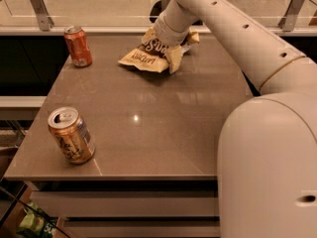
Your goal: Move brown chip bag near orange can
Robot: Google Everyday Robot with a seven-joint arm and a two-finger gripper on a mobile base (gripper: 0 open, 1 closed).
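Observation:
The brown chip bag [144, 58] is at the far middle of the table, crinkled, with its cream end pointing left and its dark end tucked under my wrist. My gripper [171, 53] comes down on the bag's right end from above and is closing on it. One cream finger [175, 59] shows beside the bag. The bag's left end looks slightly raised, with a shadow under it. The orange can [72, 135], pale golden-orange with a silver open top, stands at the table's front left corner, far from the bag.
A deeper red-orange can [78, 46] stands at the far left of the brown table [158, 133]. A glass rail with metal posts [40, 6] runs behind the table. My arm's large white body [267, 167] fills the right foreground.

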